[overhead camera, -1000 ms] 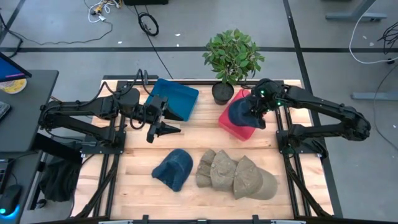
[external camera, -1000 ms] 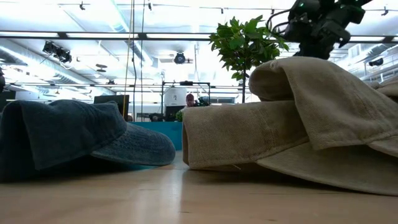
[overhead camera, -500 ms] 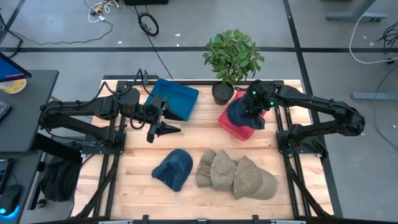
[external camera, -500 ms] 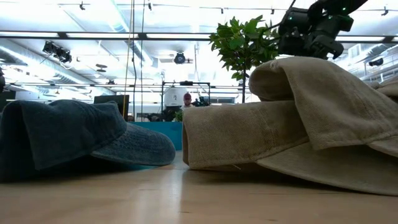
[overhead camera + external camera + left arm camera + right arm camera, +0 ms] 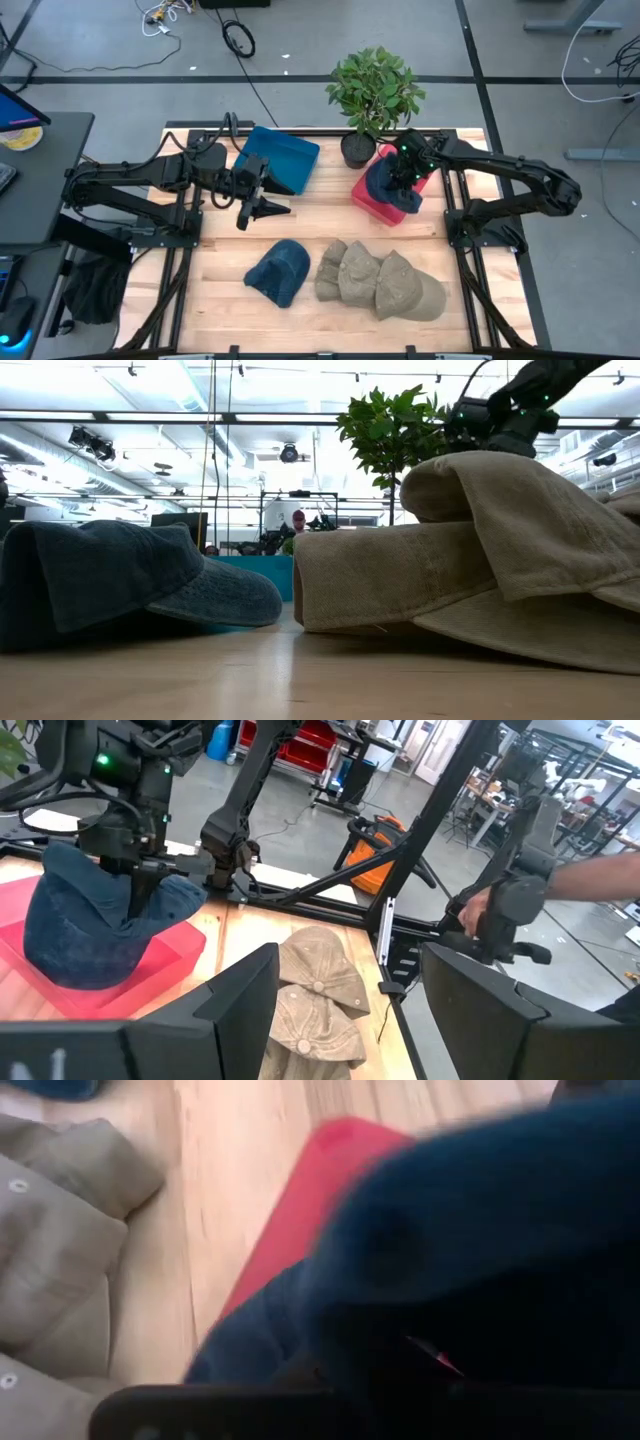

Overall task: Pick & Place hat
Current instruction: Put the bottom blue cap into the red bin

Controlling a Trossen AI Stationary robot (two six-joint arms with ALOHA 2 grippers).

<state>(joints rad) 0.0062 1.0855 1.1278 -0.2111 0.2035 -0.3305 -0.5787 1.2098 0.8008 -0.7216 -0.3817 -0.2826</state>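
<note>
The right gripper (image 5: 403,177), closed on the dark blue denim hat (image 5: 385,186), has been lowered since a second ago; directly beneath it lies the shallow red plastic bin (image 5: 372,203). Release is judged imminent. The left gripper (image 5: 277,209) waits spread.

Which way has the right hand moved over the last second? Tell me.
Yes. In the low view the right hand has moved down, toward the red bin.

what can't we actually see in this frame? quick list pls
- Right tool: grip on the blue hat hidden; high view too small, right wrist view blurred, filled by fabric.
- Red bin: contents under that hat covered.
- Low view: tan hats block the red bin.
- Blue bin: interior partly behind the left tool.
</note>
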